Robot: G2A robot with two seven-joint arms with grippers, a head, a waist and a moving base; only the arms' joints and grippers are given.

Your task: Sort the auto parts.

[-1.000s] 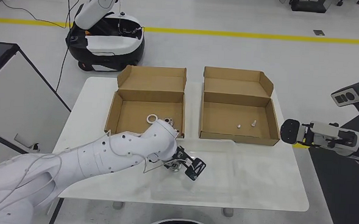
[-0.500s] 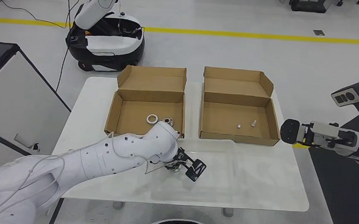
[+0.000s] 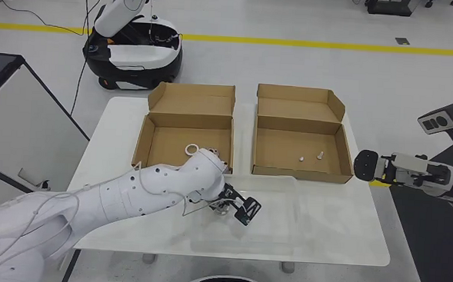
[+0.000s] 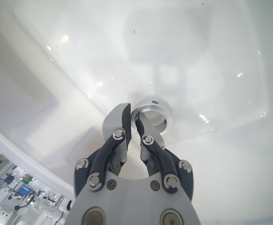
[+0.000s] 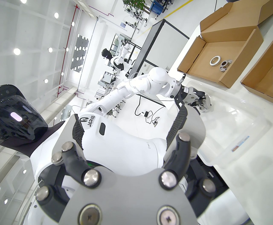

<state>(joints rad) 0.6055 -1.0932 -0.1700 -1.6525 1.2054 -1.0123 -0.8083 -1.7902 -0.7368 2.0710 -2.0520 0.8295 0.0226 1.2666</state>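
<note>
Hardly anything has shifted; left claw (image 4: 133, 119) nips the wall of the small shiny metal ring (image 4: 151, 114), one finger inside, within the clear plastic tray (image 3: 315, 222); it looks rigid, slick, dense.

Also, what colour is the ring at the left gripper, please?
Shiny silver metal ring, best in the left wrist view.

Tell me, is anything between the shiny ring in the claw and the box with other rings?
Nothing loose. The left gripper pinches the metal collar inside the clear tray; only the tray's rim and the front wall of the left cardboard box lie between.
</note>
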